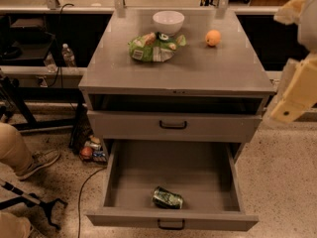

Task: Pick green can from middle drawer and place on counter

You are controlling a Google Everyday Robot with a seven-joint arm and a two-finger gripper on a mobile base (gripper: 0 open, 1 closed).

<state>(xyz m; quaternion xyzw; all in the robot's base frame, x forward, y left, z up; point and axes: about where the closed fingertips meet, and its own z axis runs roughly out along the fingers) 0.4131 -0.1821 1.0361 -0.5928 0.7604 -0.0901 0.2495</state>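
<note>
Lying on side in wide open grey metal middle drawer [198,167], by front wall at 6 o'clock: small shiny dark-green can [167,198]. Matte-grey counter [223,68] carries round white bowl [168,21], light-green snack bag [152,47] and small orange fruit [213,37] (all toward 12 o'clock). Cream gripper [296,95] at 3 o'clock, off cabinet's side, well apart from can; whether released or clenched, cannot tell.

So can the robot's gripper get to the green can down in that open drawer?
Probably yes. The middle drawer is pulled out and the green can lies alone near its front, nothing covering it. The gripper hangs at the view's right, beside the counter, so it must come down first.
</note>
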